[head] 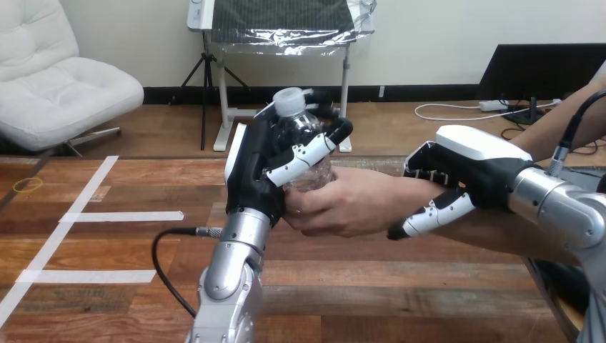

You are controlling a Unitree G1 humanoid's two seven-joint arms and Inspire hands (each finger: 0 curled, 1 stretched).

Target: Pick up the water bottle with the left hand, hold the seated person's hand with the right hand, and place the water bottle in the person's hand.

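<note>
Clear water bottle (304, 139) upright above the table (107, 300), white cap (289, 101) up, fill hard to tell; left hand (254, 171) grips it, the person's hand (343, 209) wraps its base, right hand (464, 166) curled round their wrist (401, 194)

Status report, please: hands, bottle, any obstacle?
Left hand shut on bottle, upright. Right hand curled round person's wrist. Person's hand also grips bottle. No obstacle seen.

Pale plaster wall (429, 36) and reddish wooden plank floor (386, 125) beyond the table.
Well left of the left hand (254, 175) stands a white padded armchair (64, 86). Just behind that hand is a foil-wrapped panel (286, 25) on a white metal stand (223, 107). Beyond the right hand (464, 161) is a black flat screen (543, 68).
</note>
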